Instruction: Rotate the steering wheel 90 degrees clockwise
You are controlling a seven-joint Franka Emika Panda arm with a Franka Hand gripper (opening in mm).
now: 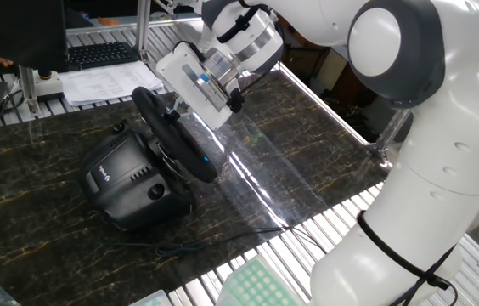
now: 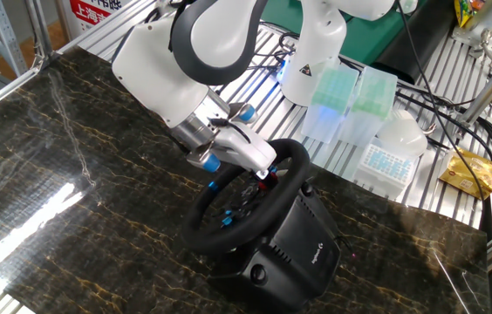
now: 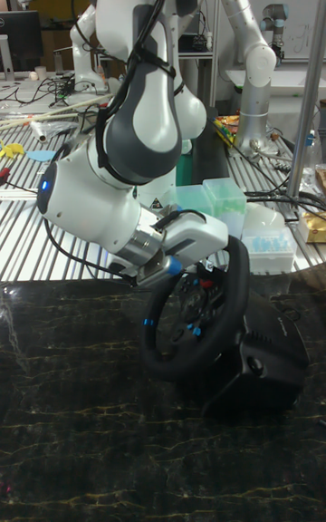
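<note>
The black steering wheel [image 1: 177, 136] [image 2: 244, 206] [image 3: 194, 323] stands tilted on its bulky black housing [image 1: 125, 180] [image 2: 305, 249] [image 3: 264, 361] with a white logo, on the dark marble table. Small blue accents show inside the rim. My gripper [image 1: 170, 107] [image 2: 266, 167] [image 3: 217, 265] is at the top of the rim, on the side facing away from the housing. Its white hand slants down onto the rim and the fingers look shut, pressed against it. The fingertips are mostly hidden behind the hand and the rim.
A black keyboard [image 1: 99, 54] and papers [image 1: 95, 85] lie behind the table. Green pipette-tip boxes [image 2: 335, 98] and a yellow packet [image 2: 467, 171] sit on the metal rack beyond the wheel. A thin black cable [image 1: 190, 246] runs along the table's near edge.
</note>
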